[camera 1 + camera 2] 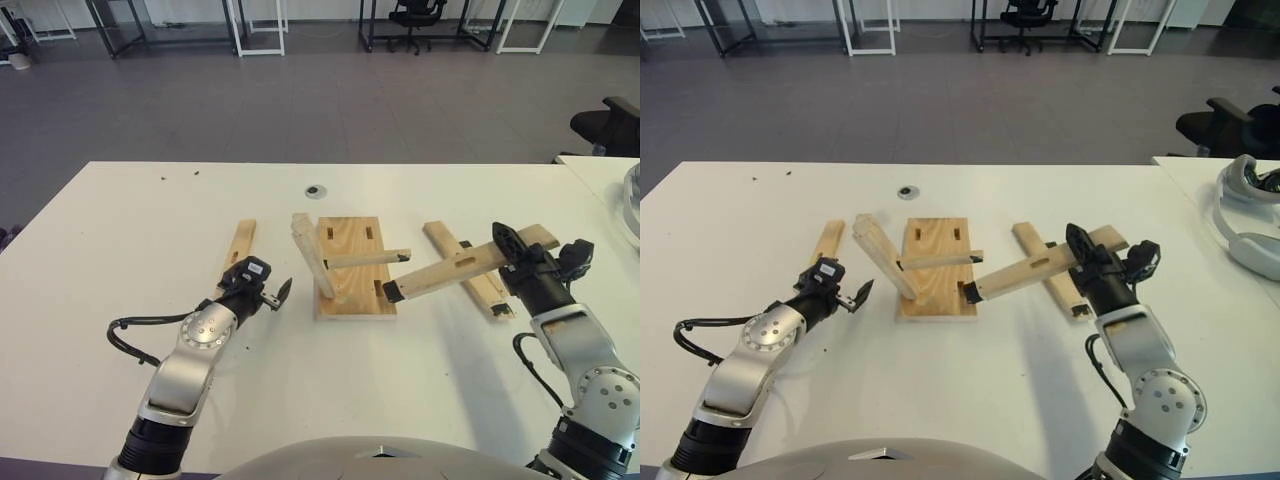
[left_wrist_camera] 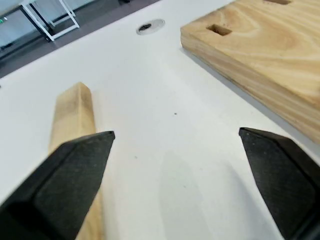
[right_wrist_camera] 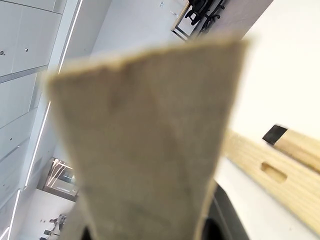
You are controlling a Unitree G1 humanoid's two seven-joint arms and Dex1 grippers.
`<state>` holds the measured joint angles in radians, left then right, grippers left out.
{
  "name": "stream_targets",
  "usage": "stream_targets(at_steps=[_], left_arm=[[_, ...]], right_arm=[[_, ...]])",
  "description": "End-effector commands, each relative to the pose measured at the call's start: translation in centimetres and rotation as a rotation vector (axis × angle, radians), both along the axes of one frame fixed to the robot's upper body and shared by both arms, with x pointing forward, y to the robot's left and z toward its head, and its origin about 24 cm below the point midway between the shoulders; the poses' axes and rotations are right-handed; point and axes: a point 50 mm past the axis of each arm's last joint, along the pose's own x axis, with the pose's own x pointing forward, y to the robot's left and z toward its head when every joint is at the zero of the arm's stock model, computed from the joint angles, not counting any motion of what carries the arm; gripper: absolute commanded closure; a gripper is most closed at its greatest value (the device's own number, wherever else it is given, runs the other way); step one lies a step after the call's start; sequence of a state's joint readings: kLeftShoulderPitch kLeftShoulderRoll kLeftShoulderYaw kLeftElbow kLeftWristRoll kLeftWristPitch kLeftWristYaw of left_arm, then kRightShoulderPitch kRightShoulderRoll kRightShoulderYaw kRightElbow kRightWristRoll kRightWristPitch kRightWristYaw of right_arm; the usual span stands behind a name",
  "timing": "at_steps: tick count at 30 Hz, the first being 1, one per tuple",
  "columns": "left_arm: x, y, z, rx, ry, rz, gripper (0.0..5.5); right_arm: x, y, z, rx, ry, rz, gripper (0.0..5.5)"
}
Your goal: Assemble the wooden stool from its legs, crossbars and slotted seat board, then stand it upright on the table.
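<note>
Clamping a slotted leg [image 1: 445, 272] by its outer end, the right gripper [image 1: 512, 252] is holding it slanted toward the seat board [image 1: 352, 238] lying flat on the table [image 1: 120, 250], the left gripper [image 1: 270, 292] is hovering open nearby, and a careless swing is probably threatening the leaning leg [image 1: 312, 258].

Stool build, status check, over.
Left gripper open, low beside loose wood piece. Right gripper shut on slotted leg, capped end near seat board. Tilted leg with crossbar stands on board. Spare leg on table beneath held one.
</note>
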<state>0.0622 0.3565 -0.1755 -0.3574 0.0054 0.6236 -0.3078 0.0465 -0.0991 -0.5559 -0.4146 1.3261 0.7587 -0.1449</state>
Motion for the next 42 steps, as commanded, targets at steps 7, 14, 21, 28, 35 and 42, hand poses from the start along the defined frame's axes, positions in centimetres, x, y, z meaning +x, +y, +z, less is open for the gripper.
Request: stream_targets(at_steps=[7, 14, 21, 28, 35, 42], left_arm=[[0.6, -1.8, 0.3, -0.031, 0.084, -0.099, 0.91], [0.5, -4.1, 1.0, -0.125, 0.095, -0.166, 0.91], [0.5, -5.5, 1.8, -0.183, 0.089, -0.195, 0.91], [1.0, -6.4, 2.5, -0.239, 0.078, -0.210, 0.91], [1.2, -7.0, 2.8, -0.241, 0.063, -0.236, 0.91], [1.3, -8.1, 4.2, -0.258, 0.003, -0.300, 0.91]], right_arm=[[0.0, 0.9, -0.7, -0.127, 0.027, -0.086, 4.49], [0.4, 0.8, 0.8, -0.319, -0.011, -0.138, 4.49], [1.6, 2.9, 1.2, -0.677, -0.010, -0.028, 4.47], [0.6, 5.9, -1.1, -0.892, 0.009, 0.115, 4.46], [0.2, 5.8, -2.3, -0.846, 0.036, 0.123, 4.44], [1.2, 7.0, -2.3, -0.867, 0.111, 0.221, 4.44]])
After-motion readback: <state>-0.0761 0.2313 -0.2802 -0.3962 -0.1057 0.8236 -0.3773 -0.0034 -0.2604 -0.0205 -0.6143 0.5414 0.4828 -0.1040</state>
